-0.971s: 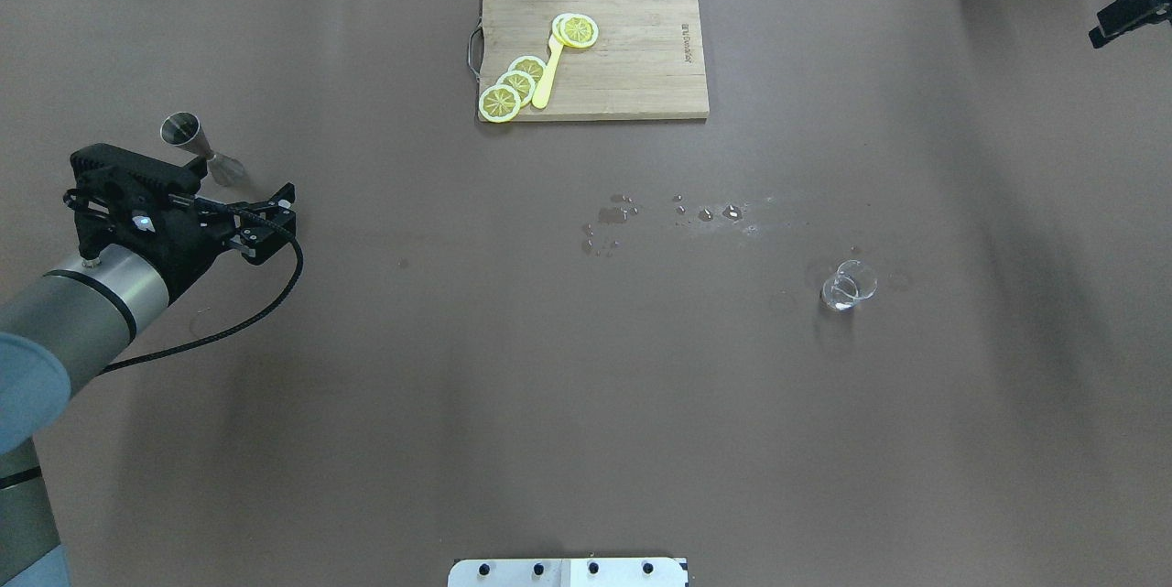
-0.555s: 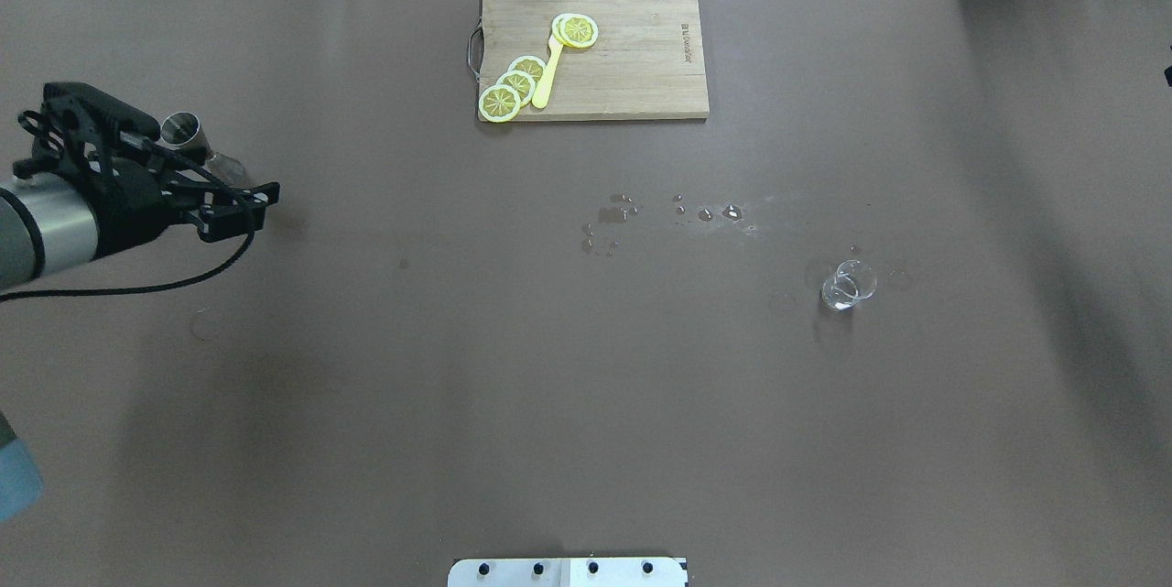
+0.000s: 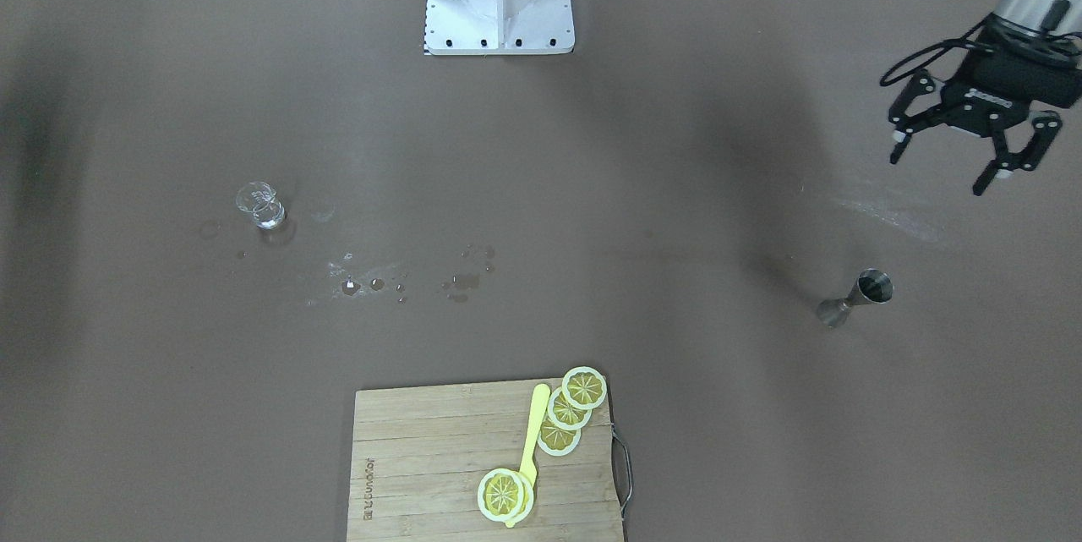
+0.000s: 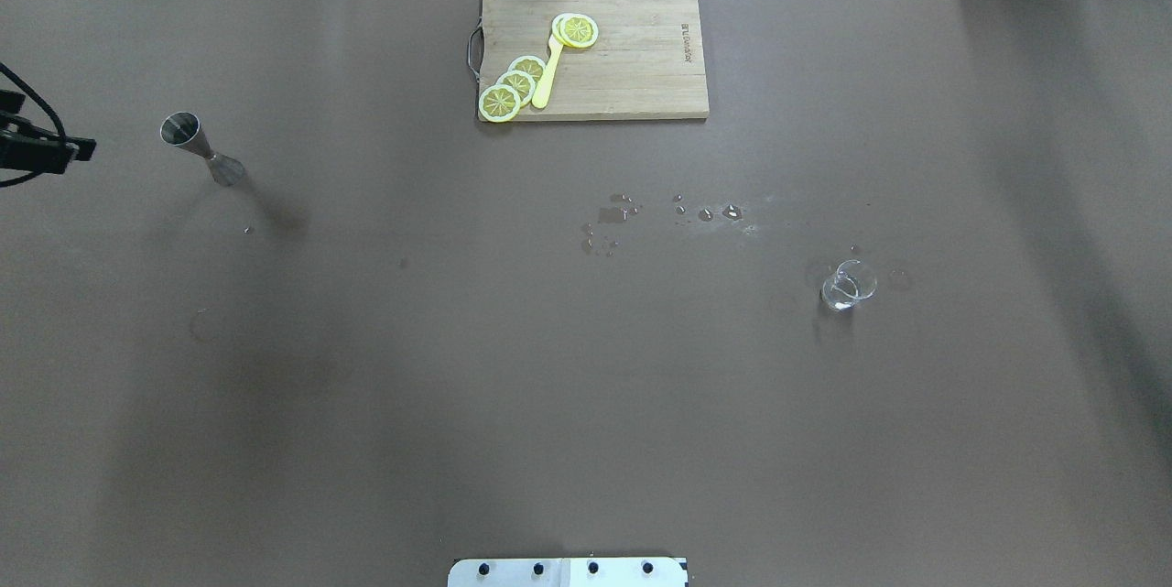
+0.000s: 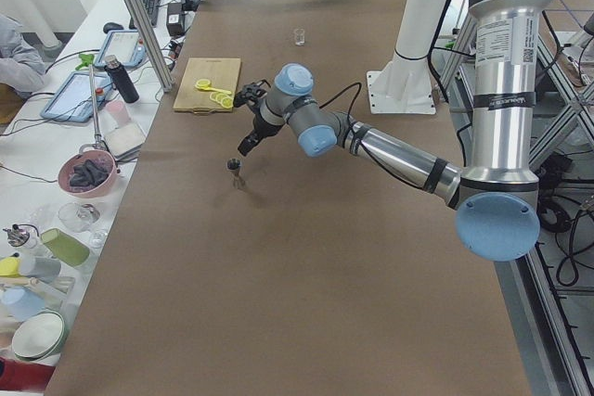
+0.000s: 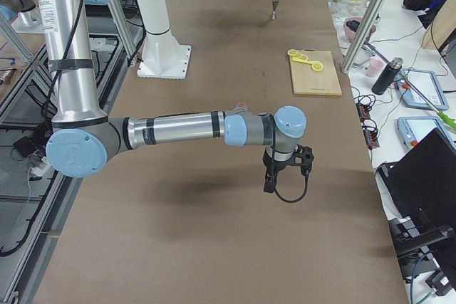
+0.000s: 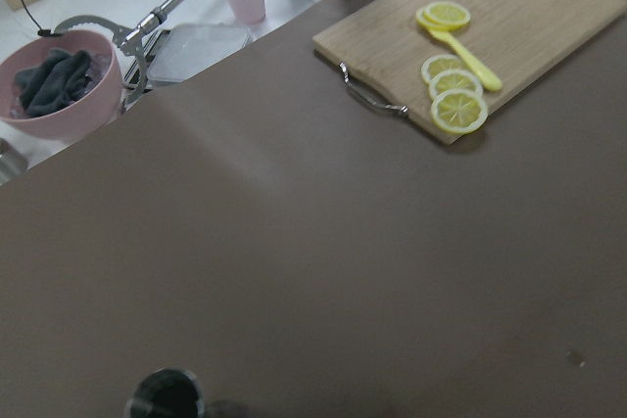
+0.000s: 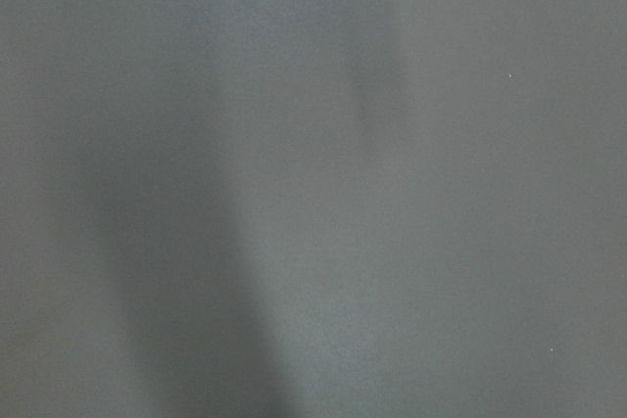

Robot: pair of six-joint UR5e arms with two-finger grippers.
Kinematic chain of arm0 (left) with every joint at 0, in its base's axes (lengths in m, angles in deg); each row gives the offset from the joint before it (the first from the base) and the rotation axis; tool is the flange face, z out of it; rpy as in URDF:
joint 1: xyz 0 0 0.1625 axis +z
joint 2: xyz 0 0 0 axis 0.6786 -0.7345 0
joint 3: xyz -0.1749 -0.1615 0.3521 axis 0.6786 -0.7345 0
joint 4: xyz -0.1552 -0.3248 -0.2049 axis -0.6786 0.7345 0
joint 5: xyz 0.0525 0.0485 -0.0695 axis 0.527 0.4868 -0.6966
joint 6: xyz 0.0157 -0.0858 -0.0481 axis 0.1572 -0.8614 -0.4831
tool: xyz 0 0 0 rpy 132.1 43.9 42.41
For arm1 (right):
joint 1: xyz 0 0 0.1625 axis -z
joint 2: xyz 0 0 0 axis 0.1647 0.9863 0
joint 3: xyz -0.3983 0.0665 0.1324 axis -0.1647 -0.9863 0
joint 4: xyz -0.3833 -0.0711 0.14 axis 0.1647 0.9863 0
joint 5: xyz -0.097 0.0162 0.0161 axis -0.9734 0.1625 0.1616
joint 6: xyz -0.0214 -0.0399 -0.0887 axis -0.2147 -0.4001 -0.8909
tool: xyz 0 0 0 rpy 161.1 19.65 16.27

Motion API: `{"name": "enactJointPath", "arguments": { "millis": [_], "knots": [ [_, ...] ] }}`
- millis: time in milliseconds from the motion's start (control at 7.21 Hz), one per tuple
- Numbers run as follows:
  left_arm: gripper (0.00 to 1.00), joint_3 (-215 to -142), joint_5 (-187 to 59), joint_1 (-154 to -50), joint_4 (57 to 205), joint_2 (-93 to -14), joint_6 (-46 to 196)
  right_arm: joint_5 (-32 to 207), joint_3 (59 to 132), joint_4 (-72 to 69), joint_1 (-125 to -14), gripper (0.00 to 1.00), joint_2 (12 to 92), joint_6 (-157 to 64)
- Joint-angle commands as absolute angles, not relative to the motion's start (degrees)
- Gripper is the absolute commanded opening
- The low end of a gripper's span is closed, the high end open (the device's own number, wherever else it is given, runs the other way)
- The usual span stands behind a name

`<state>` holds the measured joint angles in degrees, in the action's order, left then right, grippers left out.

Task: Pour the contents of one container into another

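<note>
Left claw [image 3: 940, 172]: fingers spread wide, nothing between them, raised off the brown paper-covered desk [image 4: 586, 404]. It sits far to the robot's left of the wooden cutting board [image 4: 632, 65], over open desk.

Right claw [image 6: 278, 176]: seen only in the right side view, hanging over bare desk. Its fingers are spread wide. Its wrist camera shows plain desk only.

Nearest the robot: small clear glass beaker with pouring lip [image 4: 847, 285], upright, on the robot's right of the board and well toward the robot from it. Contents too faint to read.

Next: scattered water droplets [image 4: 678, 211], between beaker and board.

Further out: small grey steel hourglass jigger [image 4: 197, 146], upright, on the robot's left of the board and well apart from the beaker. Fill not visible.

Farthest: the board itself, carrying yellow lemon slices [image 4: 513, 85].

Judgement: no vessel is in a grip and no pour is under way. If the pour is yet to come, the beaker must be grasped by its wall, carried upright to the jigger, and tipped slowly into the narrow mouth.
</note>
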<state>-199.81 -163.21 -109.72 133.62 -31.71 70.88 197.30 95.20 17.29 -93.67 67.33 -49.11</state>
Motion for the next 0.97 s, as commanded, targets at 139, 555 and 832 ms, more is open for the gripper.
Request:
{"name": "enactJointPath", "arguments": {
  "millis": [139, 555, 832],
  "knots": [
    [0.98, -190.6, -174.3, -126.6, 110.3, -31.5, 71.6, 196.6, 94.5, 17.2, -94.6, 1.0, 68.9, -49.1],
    [0.98, -189.7, -179.2, -134.5, 93.9, -30.1, 71.7, 196.0, 94.4, 17.3, -95.5, 1.0, 68.8, -49.0],
    [0.98, -189.4, -181.3, -134.8, 94.0, -25.7, 71.8, 195.9, 94.5, 17.3, -95.5, 1.0, 68.8, -49.1]
  ]
}}
